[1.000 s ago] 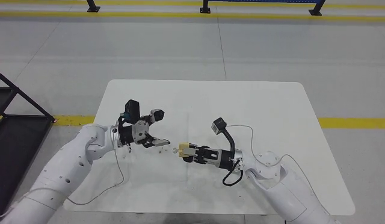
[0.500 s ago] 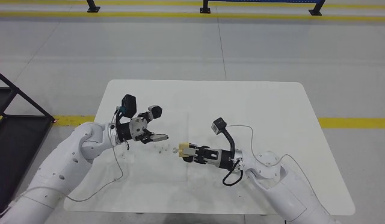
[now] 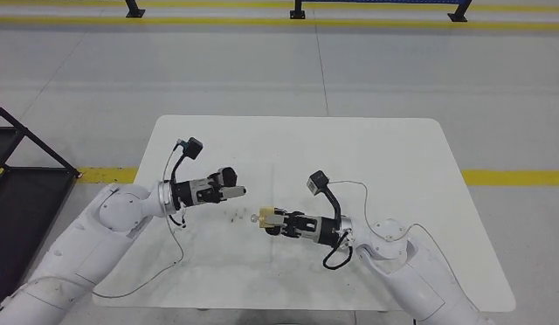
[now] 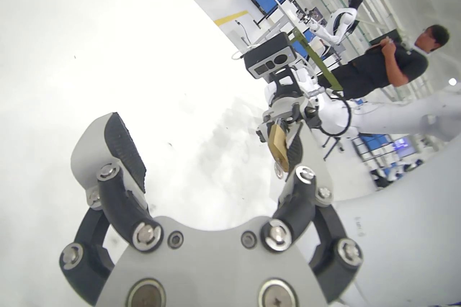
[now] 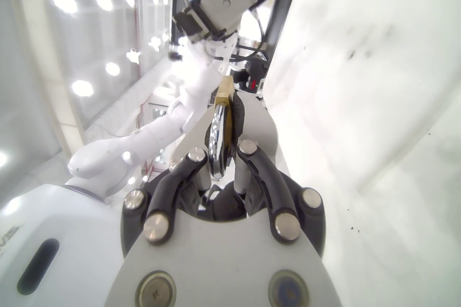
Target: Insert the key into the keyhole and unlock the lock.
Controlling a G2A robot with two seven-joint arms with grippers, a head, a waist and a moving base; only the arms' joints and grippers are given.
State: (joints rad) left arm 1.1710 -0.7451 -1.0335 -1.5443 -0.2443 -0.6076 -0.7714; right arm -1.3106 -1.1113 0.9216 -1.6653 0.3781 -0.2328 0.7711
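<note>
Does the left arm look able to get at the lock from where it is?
Probably yes: the left gripper is open and faces the lock, which is held in the right gripper, with nothing between them.

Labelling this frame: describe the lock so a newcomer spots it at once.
On the white table, find the right gripper near the middle. The lock is the small brass block clamped in it; the left gripper facing it is open and empty.
</note>
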